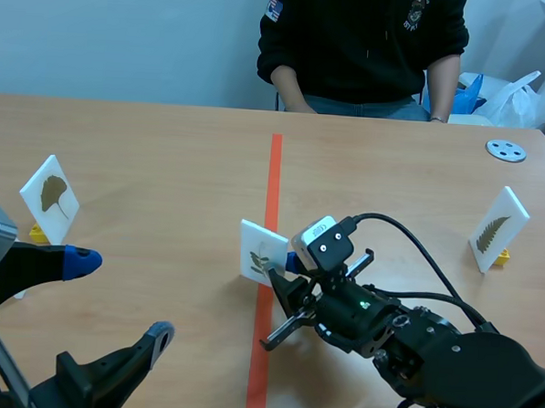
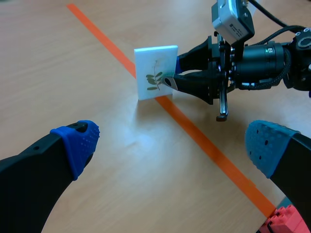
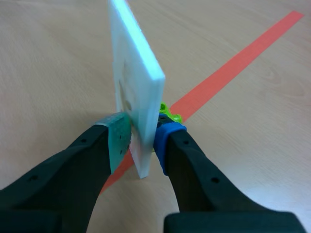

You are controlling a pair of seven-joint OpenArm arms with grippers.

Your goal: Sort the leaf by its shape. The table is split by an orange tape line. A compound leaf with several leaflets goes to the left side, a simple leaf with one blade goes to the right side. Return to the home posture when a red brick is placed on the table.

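**The right gripper holds the leaf card at the line.**

Nearest, the left gripper [image 2: 173, 144] hangs wide open over the left half and holds nothing. A red studded piece [image 2: 285, 221] shows under one of its fingers, and I cannot tell if it is the signal brick. Behind it, the right gripper [image 3: 142, 141] is closed on the card [image 2: 155, 73], which stands upright at the line [image 1: 274, 168] with its green foot [image 3: 169, 115] just behind the pads. The leaf has several leaflets, so I judge it belongs on the left. The pads pinch only the low edge, so the card may tilt or slip during the carry, or the foot may catch on the table. The open left gripper is near the path and could be hit. Farther away a ginkgo card [image 1: 51, 195] stands on the left and a fern card [image 1: 498, 228] on the right, and a person [image 1: 363, 44] sits behind.
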